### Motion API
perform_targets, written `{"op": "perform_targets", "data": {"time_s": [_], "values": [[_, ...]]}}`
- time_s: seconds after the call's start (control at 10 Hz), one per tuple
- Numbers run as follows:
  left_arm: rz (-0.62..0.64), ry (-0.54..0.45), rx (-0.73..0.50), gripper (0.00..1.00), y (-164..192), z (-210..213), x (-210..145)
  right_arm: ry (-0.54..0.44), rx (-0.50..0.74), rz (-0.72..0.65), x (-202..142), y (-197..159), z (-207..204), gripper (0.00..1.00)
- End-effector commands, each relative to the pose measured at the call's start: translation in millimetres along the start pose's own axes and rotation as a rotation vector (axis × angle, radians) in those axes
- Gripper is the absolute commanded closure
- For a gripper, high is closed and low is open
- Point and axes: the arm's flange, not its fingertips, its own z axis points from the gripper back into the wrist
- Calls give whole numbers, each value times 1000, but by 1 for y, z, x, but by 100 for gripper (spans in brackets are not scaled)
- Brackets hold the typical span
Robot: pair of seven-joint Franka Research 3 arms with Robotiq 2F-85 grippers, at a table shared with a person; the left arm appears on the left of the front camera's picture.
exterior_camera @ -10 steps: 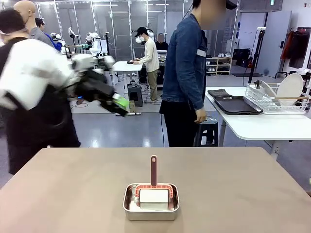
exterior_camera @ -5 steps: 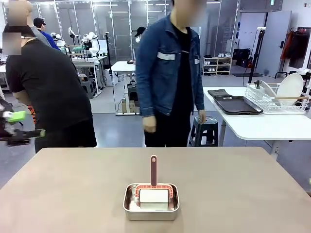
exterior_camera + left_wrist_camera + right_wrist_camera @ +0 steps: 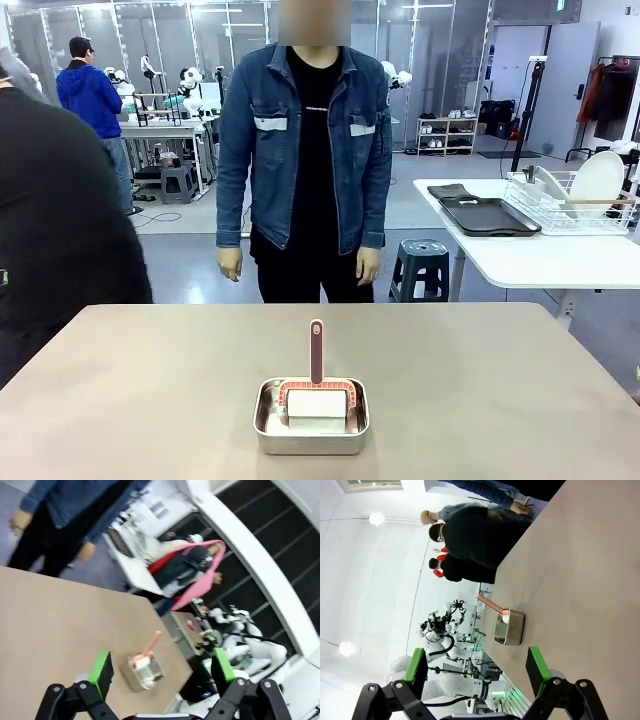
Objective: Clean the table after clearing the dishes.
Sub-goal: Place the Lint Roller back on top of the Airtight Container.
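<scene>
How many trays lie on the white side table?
1: one dark tray beside the dish rack, a dark folded cloth at its back edge. More may be hidden.

Matt, smooth beige-brown worktop (image 3: 150,390); shiny brushed-steel rectangular pan (image 3: 311,432) holding a reddish-brown plastic-handled brush (image 3: 316,352); person's blue denim cloth jacket (image 3: 262,150); glossy green jaw pads (image 3: 101,667).
</scene>
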Motion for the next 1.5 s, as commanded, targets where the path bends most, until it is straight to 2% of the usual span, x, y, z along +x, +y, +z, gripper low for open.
{"op": "perform_targets", "data": {"time_s": [0.0,0.1,0.3,0.4,1.4], "values": [[-90,-13,198,0,-7,8,12,-1,5,4,-3,2,0,0],[-131,-23,249,0,-9,16,18,-1,5,4,-3,2,0,0],[-225,65,190,0,-12,2,36,-1,5,4,-3,2,0,0],[-136,-28,202,0,-8,21,26,-1,5,4,-3,2,0,0],[-136,-28,202,0,-8,21,26,-1,5,4,-3,2,0,0]]}}
